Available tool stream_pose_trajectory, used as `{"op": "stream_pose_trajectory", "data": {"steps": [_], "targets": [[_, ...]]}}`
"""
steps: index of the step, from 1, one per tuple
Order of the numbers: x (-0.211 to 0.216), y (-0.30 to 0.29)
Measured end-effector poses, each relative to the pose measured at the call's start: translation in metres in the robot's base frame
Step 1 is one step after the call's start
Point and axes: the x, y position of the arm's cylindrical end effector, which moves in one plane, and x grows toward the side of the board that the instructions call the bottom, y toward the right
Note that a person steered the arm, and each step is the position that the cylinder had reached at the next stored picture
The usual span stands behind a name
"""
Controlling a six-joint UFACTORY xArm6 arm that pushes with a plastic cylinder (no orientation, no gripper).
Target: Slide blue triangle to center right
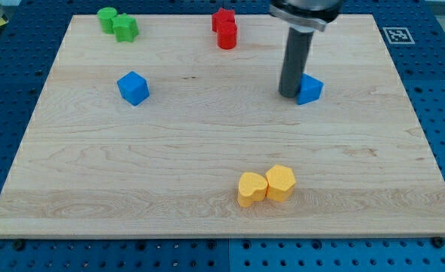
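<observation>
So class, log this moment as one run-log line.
task: blue triangle to center right | my tip touching its left side | state: pushing | done: not yet

Lab bench: blue perforated table (434, 91), fiducial marker (397, 35), wooden board (207, 151).

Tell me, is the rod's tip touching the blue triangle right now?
Touching, as far as the camera view shows: my tip sits against the left edge of the blue triangle, with no wood visible between them.
</observation>
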Motion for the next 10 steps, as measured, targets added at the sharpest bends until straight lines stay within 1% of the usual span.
{"op": "stream_pose_trajectory", "data": {"steps": [1,3,5,6,7,8,9,10], "targets": [[-0.005,0.032],[-0.022,0.078],[-0.022,0.112],[-0.019,0.107],[-0.003,0.091],[-0.002,0.087],[0.003,0.044],[0.031,-0.037]]}}
